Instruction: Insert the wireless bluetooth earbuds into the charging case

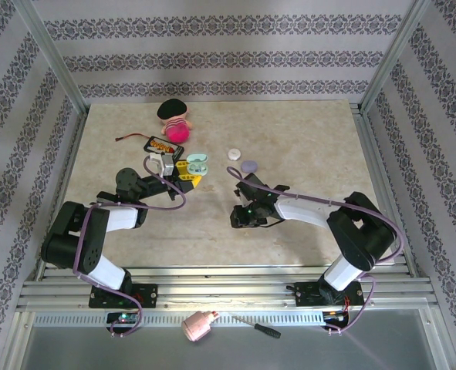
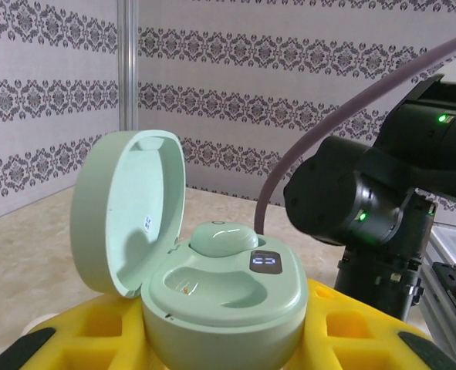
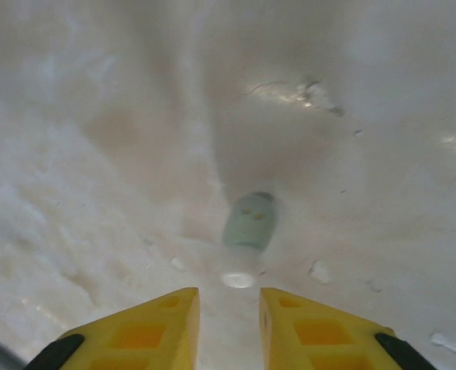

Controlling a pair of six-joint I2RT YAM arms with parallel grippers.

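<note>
left jaws holding open mint-green plastic case [image 2: 228,308] steady | right jaws nearly shut, small mint-green earbud [image 3: 249,222] sitting just ahead, grip unclear

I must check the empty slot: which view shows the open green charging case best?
Left wrist: the charging case is close and sharp, lid up, one slot empty. Top external shows it small, without detail.

Robot test cell, lab-type. Beige marble-patterned table [image 1: 289,231] boxed in by silver aluminium frame posts [image 1: 54,58] and grey damask wallpaper panels [image 1: 228,46]. Two black-and-white robot arms [image 1: 89,231] bolted to slotted metal rails [image 1: 228,289].
</note>
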